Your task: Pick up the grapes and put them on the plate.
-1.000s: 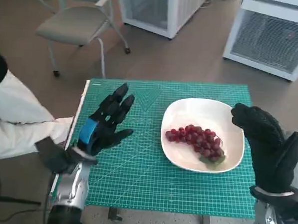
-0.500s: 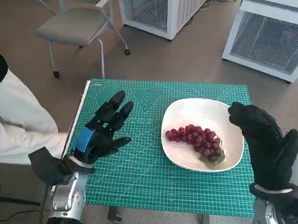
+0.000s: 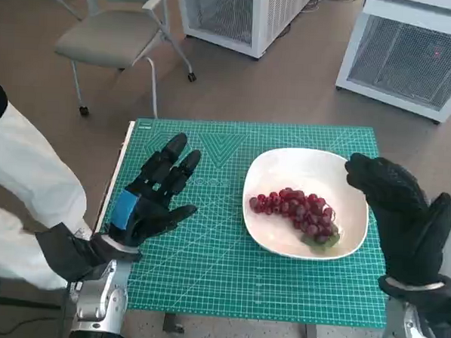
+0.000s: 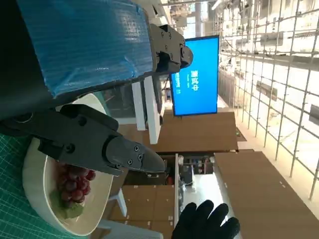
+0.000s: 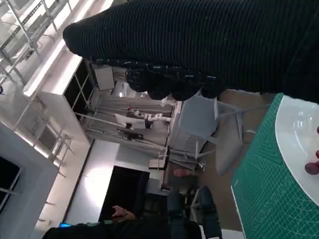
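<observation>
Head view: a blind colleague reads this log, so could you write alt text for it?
Red grapes lie on a white plate on a green cutting mat. The left hand hovers open beside the plate, and the gloved right hand is raised at the plate's other edge, holding nothing.

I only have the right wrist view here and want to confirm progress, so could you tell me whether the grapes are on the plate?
Observer: Yes, the grapes lie on the white plate, on the green mat.
Operator: Thank you. Is my right hand holding anything?
Observer: No, the right hand is empty, raised beside the plate's right edge.
Operator: And the left hand?
Observer: The left hand is over the mat left of the plate, fingers spread, holding nothing.
</observation>
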